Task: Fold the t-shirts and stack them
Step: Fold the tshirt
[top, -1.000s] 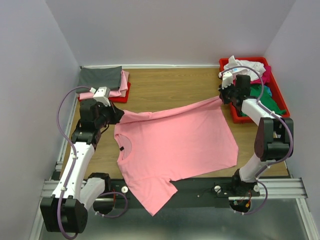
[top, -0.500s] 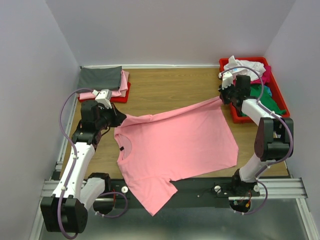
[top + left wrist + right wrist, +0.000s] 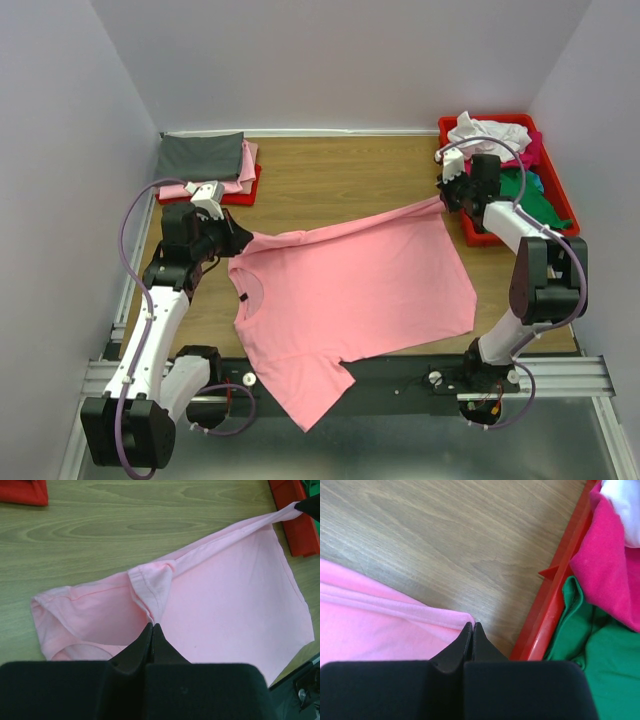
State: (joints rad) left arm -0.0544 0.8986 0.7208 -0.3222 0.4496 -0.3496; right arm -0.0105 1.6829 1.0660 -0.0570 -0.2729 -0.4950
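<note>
T-shirt [image 3: 350, 290] tauter between end effectors [image 3: 243, 238] [image 3: 443, 199]

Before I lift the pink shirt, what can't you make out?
Left wrist: the left gripper body hides the near part of the pink t-shirt.
Right wrist: the right gripper body hides the cloth under its pinch; the frame crops the red tray.
Top external: the dark grey shirt covers the stack beneath; the right arm hides part of the tray.

matt pink cloth t-shirt [image 3: 350, 290], wood-grain table [image 3: 340, 170], glossy plastic tray [image 3: 540, 625]
</note>
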